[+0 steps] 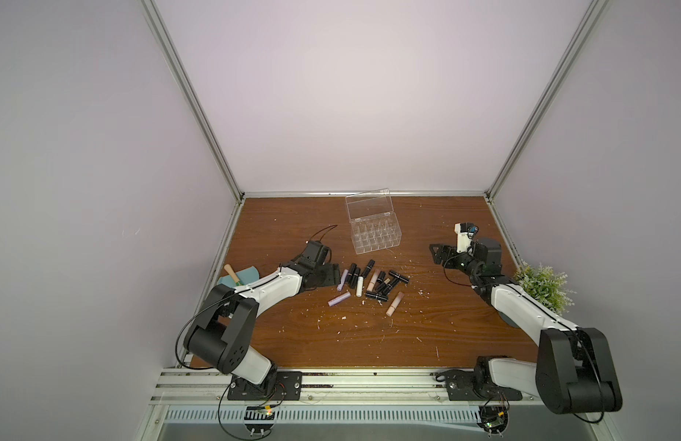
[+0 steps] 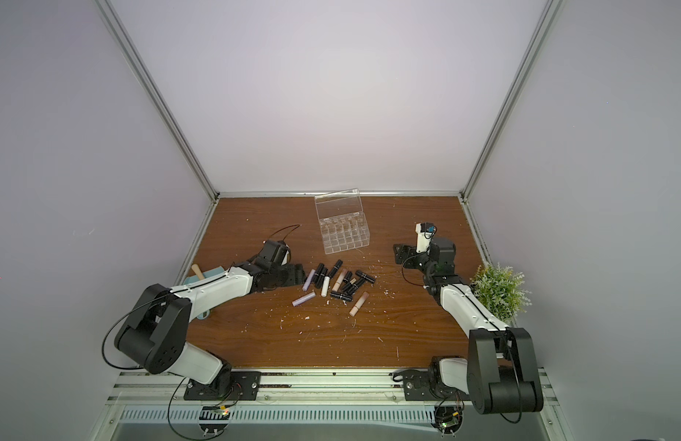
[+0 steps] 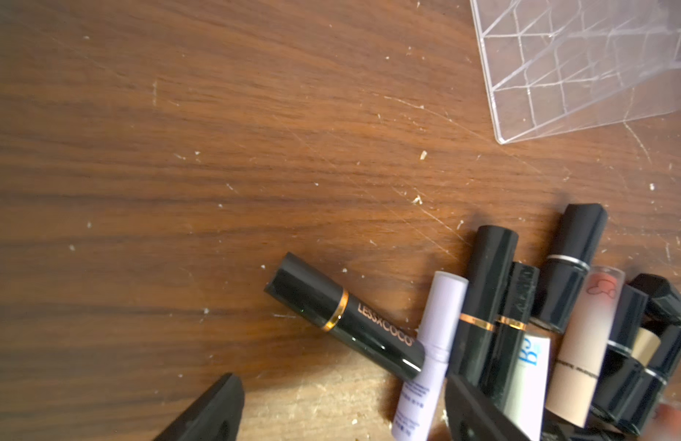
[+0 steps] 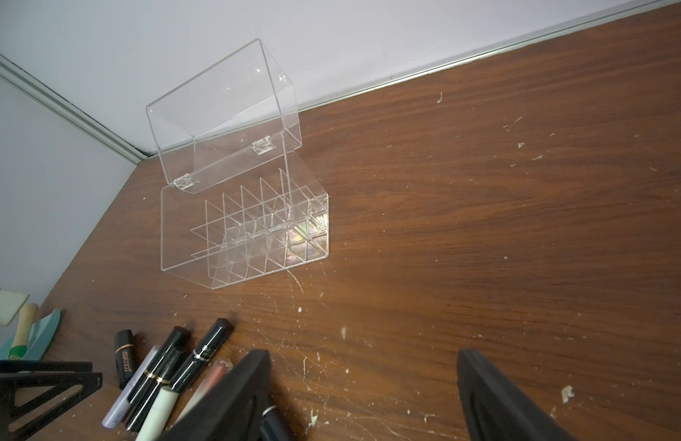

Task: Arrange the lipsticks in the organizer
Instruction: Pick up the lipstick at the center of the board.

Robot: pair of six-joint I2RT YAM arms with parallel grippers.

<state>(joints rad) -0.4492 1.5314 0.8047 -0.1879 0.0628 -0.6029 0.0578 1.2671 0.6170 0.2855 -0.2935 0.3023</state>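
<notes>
Several lipsticks [image 1: 373,280] [image 2: 338,280] lie in a loose pile mid-table, mostly black, with lavender, white and beige-pink ones. The clear organizer [image 1: 373,246] [image 2: 344,244] [image 4: 182,236] stands behind them, lid up, its compartments bare. My left gripper [image 1: 331,277] [image 3: 342,404] is open at the pile's left edge. A lavender lipstick [image 3: 426,366] lies between its fingers, next to one finger [image 3: 472,412], with a gold-banded black tube [image 3: 346,320] just ahead. My right gripper [image 1: 436,252] [image 4: 363,385] is open over bare wood, right of the pile.
A light-blue dustpan with a wooden-handled tool [image 1: 237,280] lies behind my left arm. A potted plant [image 1: 543,286] stands by my right arm. White crumbs dot the wooden table [image 1: 331,336]. One lavender tube [image 1: 338,299] and one beige-pink tube [image 1: 394,304] lie apart, nearer the front.
</notes>
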